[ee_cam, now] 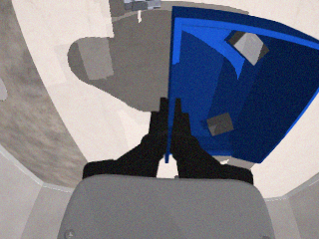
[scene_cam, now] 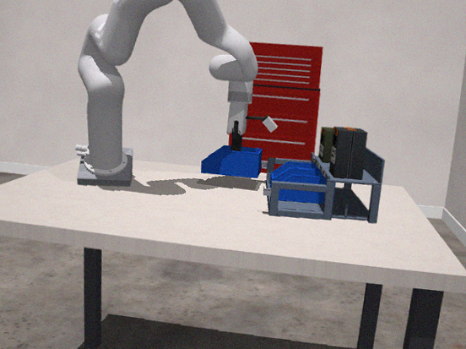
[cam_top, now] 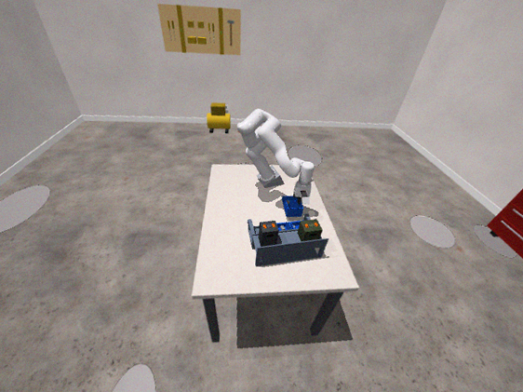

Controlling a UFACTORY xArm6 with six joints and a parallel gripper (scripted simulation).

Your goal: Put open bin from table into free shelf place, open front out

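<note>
The blue open bin (cam_top: 293, 208) (scene_cam: 237, 164) (ee_cam: 199, 90) hangs a little above the table, nearly level, its shadow beneath it. Its low open front points toward the arm's base. A light grey part (ee_cam: 250, 47) and a dark grey part (ee_cam: 219, 123) lie inside. My gripper (cam_top: 299, 197) (scene_cam: 236, 146) (ee_cam: 168, 110) is shut on the bin's side wall, one finger inside and one outside. The grey-blue shelf (cam_top: 289, 254) (scene_cam: 328, 202) stands beyond the bin's rear. Other blue bins (cam_top: 289, 226) (scene_cam: 296, 184) stand in it. Bare shelf floor shows at its near end in the exterior view.
A black box (cam_top: 268, 231) (scene_cam: 347, 153) and a dark green box (cam_top: 310, 229) (scene_cam: 325, 144) stand on the shelf's upper board. Side rails and posts frame the shelf's ends. The table (cam_top: 225, 267) (scene_cam: 174, 222) carries the shelf and arm.
</note>
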